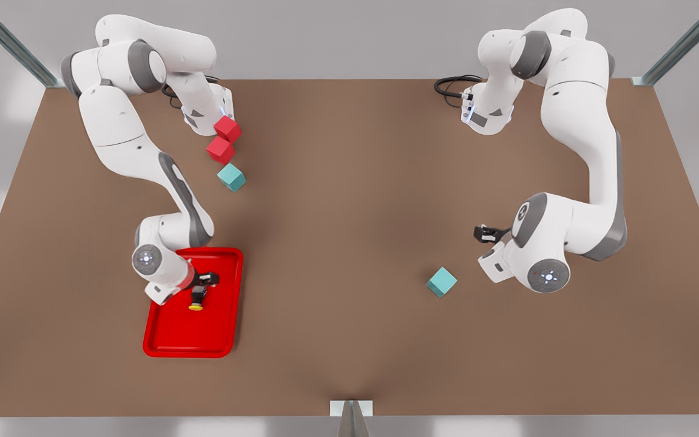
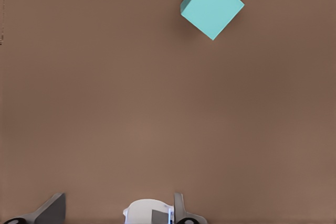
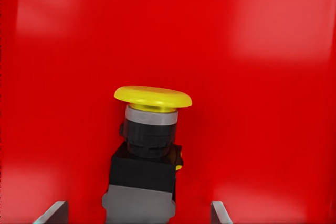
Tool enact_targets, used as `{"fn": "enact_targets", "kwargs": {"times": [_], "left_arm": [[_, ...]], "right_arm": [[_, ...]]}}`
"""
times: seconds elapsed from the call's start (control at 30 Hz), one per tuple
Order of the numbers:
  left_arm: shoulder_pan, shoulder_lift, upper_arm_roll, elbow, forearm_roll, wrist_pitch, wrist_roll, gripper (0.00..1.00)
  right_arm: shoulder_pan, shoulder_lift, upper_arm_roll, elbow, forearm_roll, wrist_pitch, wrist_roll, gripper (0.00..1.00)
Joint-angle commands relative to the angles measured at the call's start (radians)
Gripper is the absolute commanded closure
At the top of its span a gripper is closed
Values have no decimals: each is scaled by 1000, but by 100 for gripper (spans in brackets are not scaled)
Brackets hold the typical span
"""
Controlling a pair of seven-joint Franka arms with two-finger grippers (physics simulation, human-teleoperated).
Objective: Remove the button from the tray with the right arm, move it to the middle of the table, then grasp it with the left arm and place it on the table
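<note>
Here, button (image 1: 196, 298) lying in red tray (image 1: 219, 340) at seven o'clock on bench (image 1: 349, 243), between spread fingers of right tool (image 1: 202, 287), ungripped; left tool (image 1: 483, 232) open at three o'clock, near teal cube (image 1: 442, 281).

Teal cube (image 2: 212, 6) on bare brown table (image 2: 131, 114), well apart from the left claw's (image 2: 118, 211) spread fingertips (image 2: 52, 208).
</note>
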Motion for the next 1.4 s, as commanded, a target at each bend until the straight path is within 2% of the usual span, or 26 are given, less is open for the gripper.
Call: {"fn": "enact_targets", "kwargs": {"times": [0.0, 0.07, 0.1, 0.23, 0.3, 0.53, 0.67, 0.8, 1.13, 1.37], "left_arm": [[-1, -2, 0, 1, 1, -2, -17, 0], [-1, -2, 0, 3, -1, 0, -21, 0], [-2, -4, 0, 3, -1, 0, -24, 0], [-1, -5, 0, 3, 1, 0, -24, 0], [-2, -2, 0, 3, 1, 0, -26, 0], [-2, -2, 0, 3, 1, 0, -26, 0], [-1, -2, 0, 3, 1, 1, -24, 0], [-1, -1, 0, 3, 1, 3, -26, 0], [-1, -2, 1, 4, 1, 3, -21, 0], [7, -5, 3, 4, 1, 7, -14, 0]], "right_arm": [[4, -1, 0, -2, 0, 5, 32, 5], [4, 0, 0, -2, 0, 5, 32, 35], [4, 2, 0, -2, 0, 7, 32, 38], [4, 6, 0, -2, 0, 7, 32, 39], [4, 6, 0, -2, 0, 7, 32, 42], [2, 2, -1, 11, 0, 7, 32, 43], [2, 3, -1, 14, 0, 8, 32, 57], [5, 0, -1, 14, 0, 8, 32, 61], [8, -80, 8, 11, -3, -81, 49, 62], [293, -115, 11, 80, 32, -227, 414, 62]]}}
